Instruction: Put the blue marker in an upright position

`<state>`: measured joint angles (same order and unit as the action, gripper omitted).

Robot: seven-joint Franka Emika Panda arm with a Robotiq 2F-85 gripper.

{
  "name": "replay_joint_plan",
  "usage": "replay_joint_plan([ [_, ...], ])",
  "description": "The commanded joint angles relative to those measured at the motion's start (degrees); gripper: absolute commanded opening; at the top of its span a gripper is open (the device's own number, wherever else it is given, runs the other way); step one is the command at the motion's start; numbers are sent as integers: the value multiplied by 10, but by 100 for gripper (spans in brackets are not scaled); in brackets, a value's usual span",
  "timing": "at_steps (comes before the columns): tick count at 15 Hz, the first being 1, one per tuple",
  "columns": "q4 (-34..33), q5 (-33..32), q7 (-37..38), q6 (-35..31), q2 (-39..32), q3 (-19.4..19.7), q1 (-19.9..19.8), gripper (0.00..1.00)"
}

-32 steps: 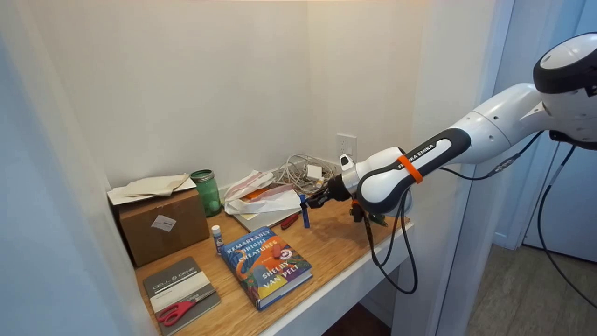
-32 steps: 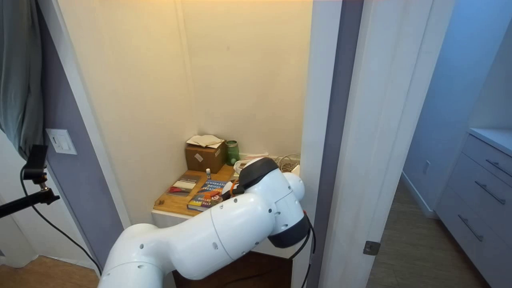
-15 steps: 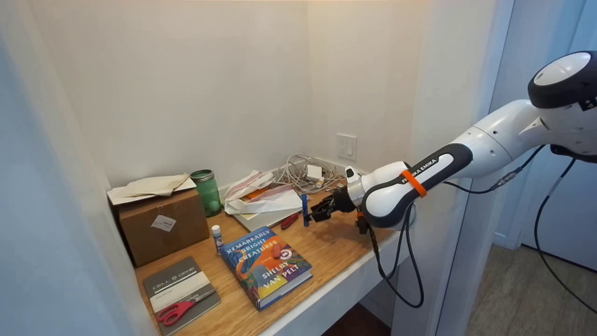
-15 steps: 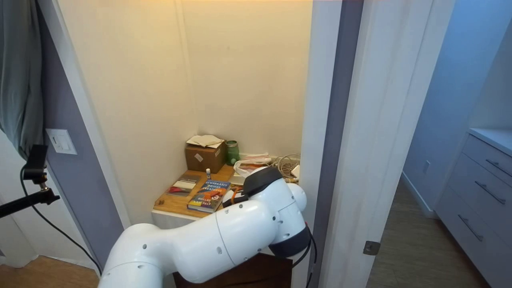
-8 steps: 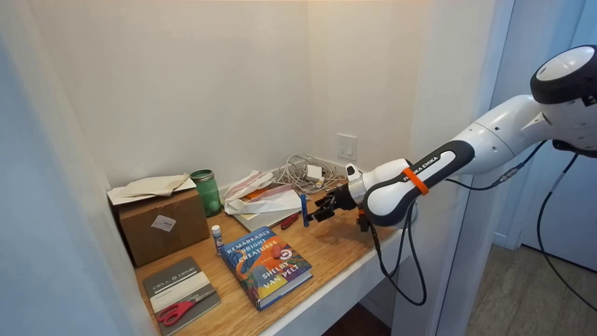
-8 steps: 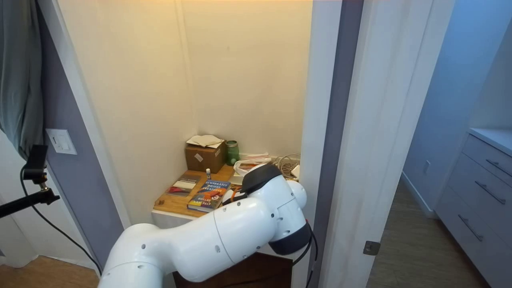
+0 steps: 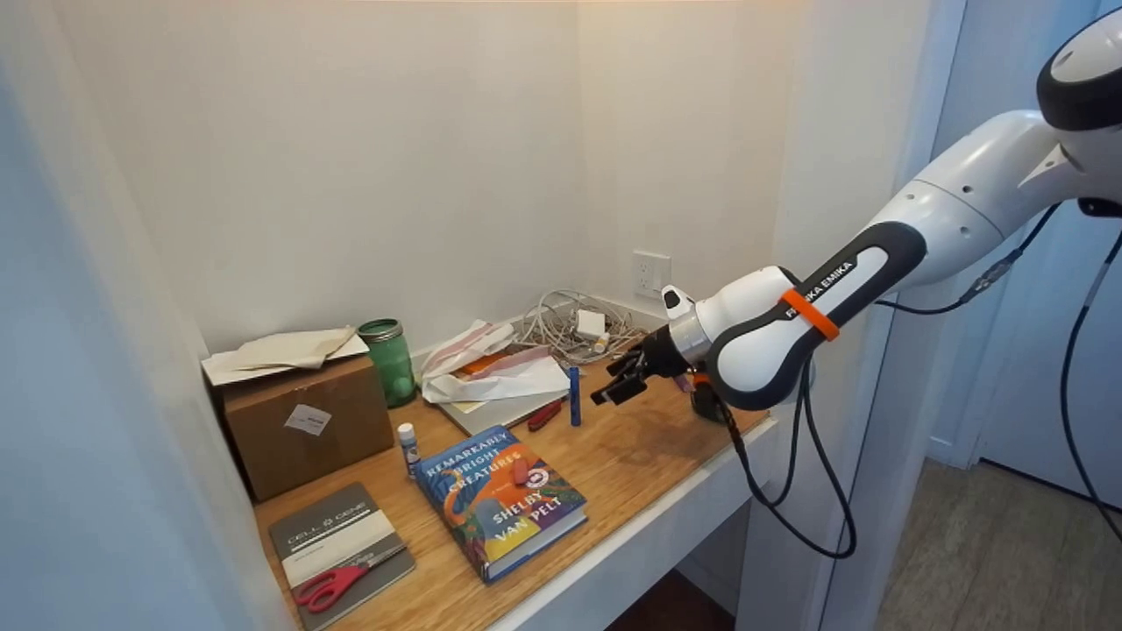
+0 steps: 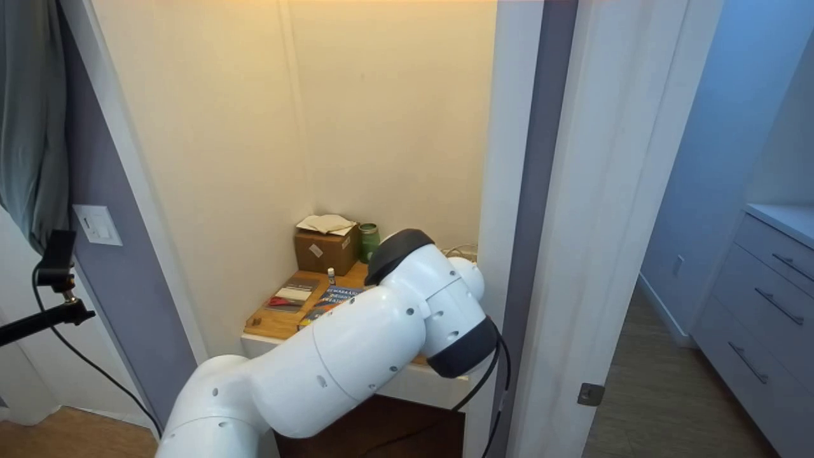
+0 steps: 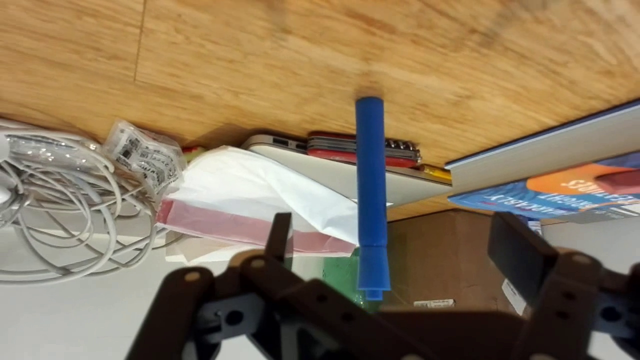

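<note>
The blue marker (image 7: 574, 397) stands upright on its end on the wooden desk, with nothing holding it. In the wrist view, which is upside down, the marker (image 9: 371, 175) rises from the desk and its far end appears between the spread fingers, touching neither. My gripper (image 7: 605, 384) is open, a short gap to the right of the marker in an exterior view. Both finger pads (image 9: 520, 252) show in the wrist view, wide apart. The arm (image 8: 356, 356) hides the marker and the gripper in an exterior view.
Near the marker lie a red pocket knife (image 7: 544, 415), a laptop (image 7: 465, 416) under a white bag (image 7: 526, 381), and a blue-covered book (image 7: 500, 499). Tangled cables (image 7: 561, 324) are behind. A box (image 7: 307, 421), green jar (image 7: 387, 364) and glue stick (image 7: 409, 449) stand farther left.
The fingers, earlier at the marker, have spread and drawn back from it, to the right in an exterior view. The marker has stayed standing in nearly the same spot.
</note>
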<state>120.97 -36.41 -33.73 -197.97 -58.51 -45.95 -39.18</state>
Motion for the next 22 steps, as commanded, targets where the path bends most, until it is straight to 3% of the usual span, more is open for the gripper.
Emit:
replay_joint_plan([
  [1, 85, 32, 37, 16, 114, -2, -15, 100],
  [5, 135, 58, 90, 72, 196, -35, -34, 100],
  [10, 158, 119, 190, 209, 267, -130, -82, 100],
  [13, 155, 215, 215, 269, 318, -173, -87, 100],
  [15, 147, 276, 232, 305, 361, -182, -75, 100],
  [22, 119, 268, 334, 411, 441, -223, -83, 100],
])
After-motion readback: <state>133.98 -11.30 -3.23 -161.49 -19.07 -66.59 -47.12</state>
